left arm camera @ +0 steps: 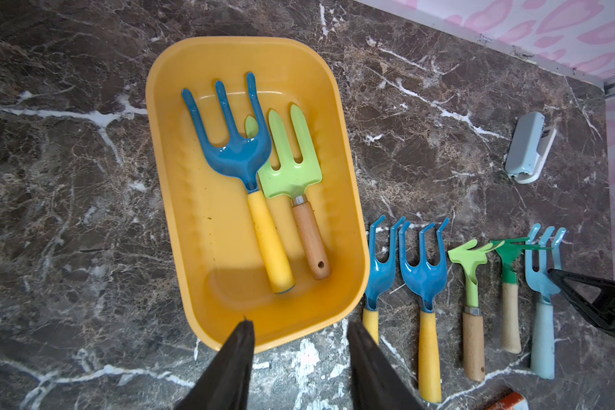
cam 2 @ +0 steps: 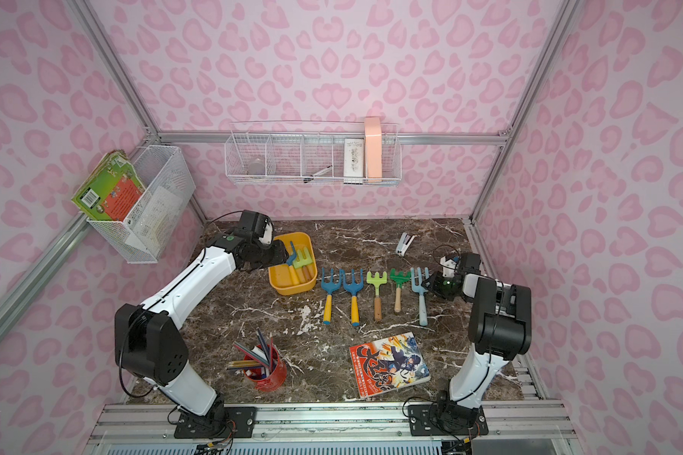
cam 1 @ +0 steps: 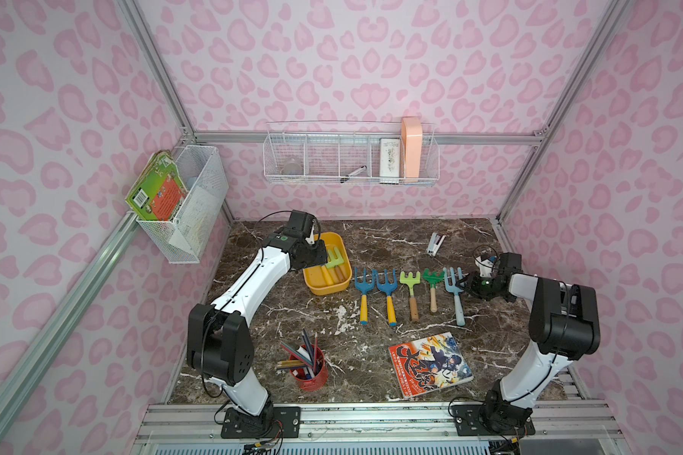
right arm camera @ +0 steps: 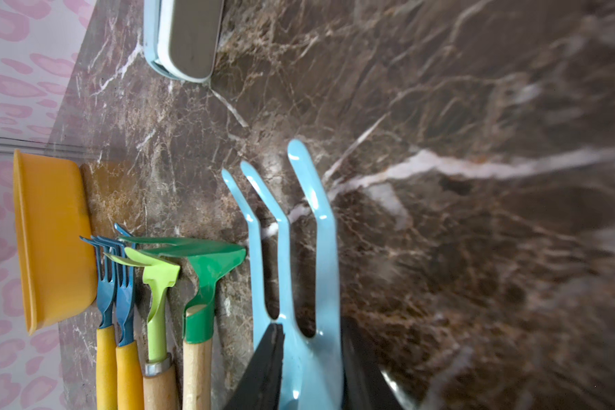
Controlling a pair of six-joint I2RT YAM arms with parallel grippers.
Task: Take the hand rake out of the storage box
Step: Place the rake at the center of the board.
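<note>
Rakes lie in two places. Two rest inside the yellow-orange plastic storage box [left arm camera: 206,227]: a blue rake with a yellow handle [left arm camera: 235,149] and a light green rake with a wooden handle [left arm camera: 292,170]. They lie side by side and touch. The left hand [left arm camera: 299,324] hangs over the end of the box where the handles point. Its fingers are spread apart and hold nothing.

Five more rakes lie in a row on the worktop [cam 1: 371,244], just beside the box: a blue one with a yellow handle [cam 1: 363,307], a second one just like it [cam 1: 390,309], a light green one [cam 1: 409,277], a dark green one [cam 1: 432,275] and a pale blue rake [right arm camera: 313,365]. That makes seven rakes and one box. The right hand [right arm camera: 313,326] has one finger on each side of the pale blue rake's neck. I cannot tell if it squeezes.

The worktop is dark brown stone with white veins. A red round cup of pencils [cam 1: 309,368], a comic book [cam 1: 430,364] and a small stapler [cam 1: 435,243] also sit on it. Pink spotted walls [cam 1: 371,59] stand around, with two white wire baskets [cam 1: 198,205] hung on them.
</note>
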